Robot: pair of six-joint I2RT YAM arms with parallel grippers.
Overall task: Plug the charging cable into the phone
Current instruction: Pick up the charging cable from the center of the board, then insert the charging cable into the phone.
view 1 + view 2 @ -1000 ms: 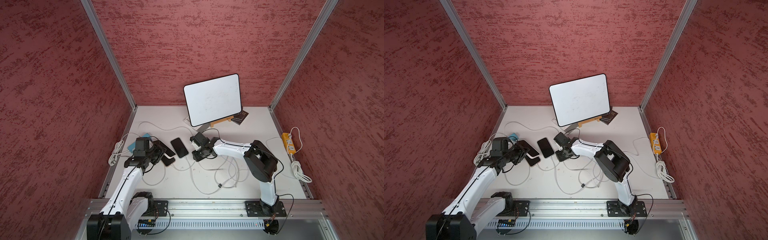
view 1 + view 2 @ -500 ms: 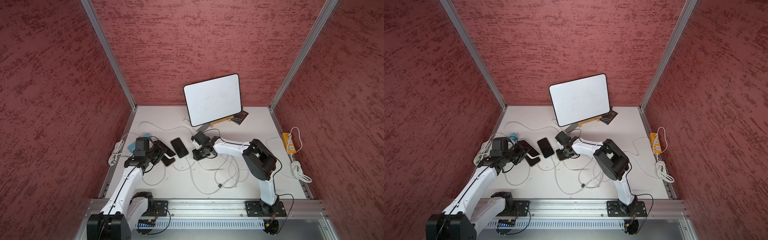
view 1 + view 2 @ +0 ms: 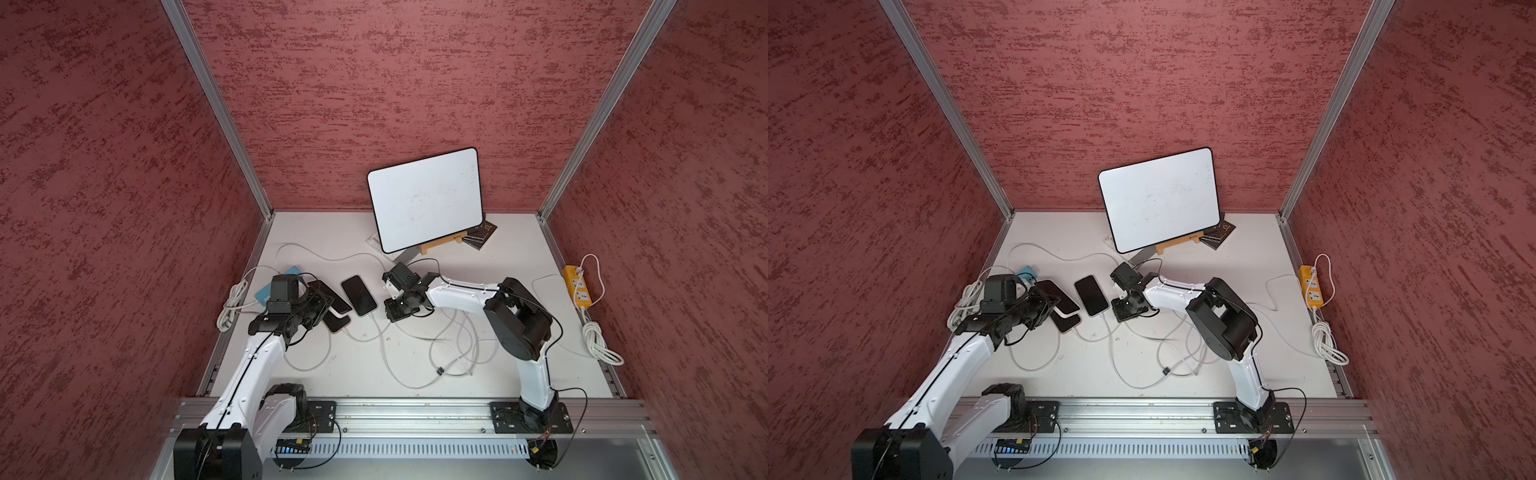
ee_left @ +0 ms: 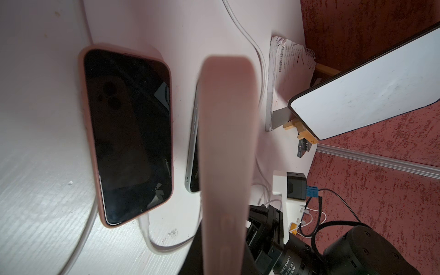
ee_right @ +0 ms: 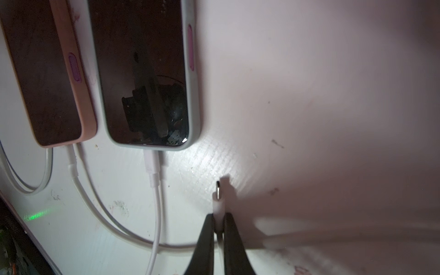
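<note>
In both top views my left gripper (image 3: 321,305) (image 3: 1045,306) is shut on a pink-cased phone (image 3: 330,296) (image 3: 1061,297), holding it a little off the table. The left wrist view shows that phone (image 4: 226,142) edge-on, between my left gripper's (image 4: 223,250) dark jaws. My right gripper (image 3: 392,313) (image 5: 220,221) is shut on the white plug of the charging cable (image 5: 218,202), whose metal tip sticks out just above the table. The plug sits right of a grey-cased phone (image 5: 142,71) (image 3: 359,295) that has a cable in it. A second pink phone (image 4: 128,133) (image 3: 337,324) lies plugged in.
Loose white cables (image 3: 449,353) loop across the middle of the table. A white board on a wooden stand (image 3: 428,199) leans at the back. A yellow power strip (image 3: 577,286) and a coiled cord (image 3: 598,345) lie at the right edge, and another coil (image 3: 232,303) lies at the left.
My right gripper has closed onto the cable plug and shifted slightly. The left arm and its phone have stayed where they were.
</note>
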